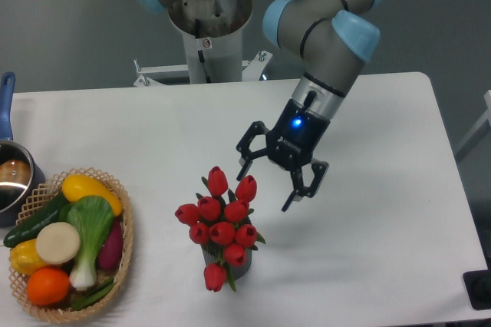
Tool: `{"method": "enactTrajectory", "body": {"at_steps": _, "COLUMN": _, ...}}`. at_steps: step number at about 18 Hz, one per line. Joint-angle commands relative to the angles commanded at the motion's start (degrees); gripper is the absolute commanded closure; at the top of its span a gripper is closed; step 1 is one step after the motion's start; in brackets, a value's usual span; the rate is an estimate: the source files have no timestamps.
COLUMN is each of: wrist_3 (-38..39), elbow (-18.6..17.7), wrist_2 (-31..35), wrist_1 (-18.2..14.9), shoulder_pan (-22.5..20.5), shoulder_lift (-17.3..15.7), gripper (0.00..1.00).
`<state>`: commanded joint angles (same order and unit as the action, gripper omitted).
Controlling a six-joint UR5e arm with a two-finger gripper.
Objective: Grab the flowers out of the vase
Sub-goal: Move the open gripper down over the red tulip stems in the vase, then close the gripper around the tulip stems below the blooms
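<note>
So the flowers (219, 219) were sitting in the vase (228, 260) near the front middle of the table (383, 265), a tight bunch of red tulip buds with bits of green leaf poking out. They pretty much covered the vase, you could only see a sliver of its dark ribbed side under the blooms. One bud drooped down over the front of the vase, lower than the rest.

The gripper (268, 180) was hanging just up and to the right of the bunch, fingers spread wide apart with nothing between them. Its near finger was right beside the top tulips, but I couldn't tell if it was actually touching them. There was a blue light glowing on the gripper body.

Over on the left edge there was a wicker basket (123, 223) full of vegetables: a yellow one, a green leafy one, an orange one, a purple one. Behind it sat a metal pot (14, 181) with a blue handle, partly cut off by the frame
</note>
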<state>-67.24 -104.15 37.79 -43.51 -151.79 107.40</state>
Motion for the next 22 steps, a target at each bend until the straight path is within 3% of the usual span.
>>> {"method": "enactTrajectory", "body": {"at_steps": 11, "wrist_3": 3.34, "elbow": 3.87, "wrist_2": -6.85, "wrist_1": 0.79, "shoulder_pan": 3.69, "shoulder_lift": 4.93, "gripper": 0.0}}
{"method": "enactTrajectory", "body": {"at_steps": 12, "wrist_3": 3.34, "elbow": 3.96, "wrist_2": -7.03, "wrist_1": 0.79, "shoulder_pan": 3.7, "shoulder_lift": 4.93, "gripper": 0.04}}
{"method": "enactTrajectory", "body": {"at_steps": 13, "wrist_3": 3.25, "elbow": 3.96, "wrist_2": -7.03, "wrist_1": 0.7, "shoulder_pan": 3.61, "shoulder_lift": 5.01, "gripper": 0.21}}
{"method": "enactTrajectory", "body": {"at_steps": 15, "wrist_3": 2.82, "elbow": 3.96, "wrist_2": -6.68, "wrist_1": 0.79, "shoulder_pan": 3.61, "shoulder_lift": 5.19, "gripper": 0.73}}
{"method": "enactTrajectory", "body": {"at_steps": 16, "wrist_3": 2.29, "elbow": 4.04, "wrist_2": -6.24, "wrist_1": 0.79, "shoulder_pan": 3.43, "shoulder_lift": 5.19, "gripper": 0.91}}
{"method": "enactTrajectory", "body": {"at_steps": 17, "wrist_3": 1.76, "elbow": 4.31, "wrist_2": -6.15, "wrist_1": 0.79, "shoulder_pan": 3.35, "shoulder_lift": 5.1, "gripper": 0.99}}
{"method": "enactTrajectory", "body": {"at_steps": 22, "wrist_3": 1.93, "elbow": 4.92, "wrist_2": -6.06, "wrist_1": 0.7, "shoulder_pan": 2.99, "shoulder_lift": 4.75, "gripper": 1.0}}
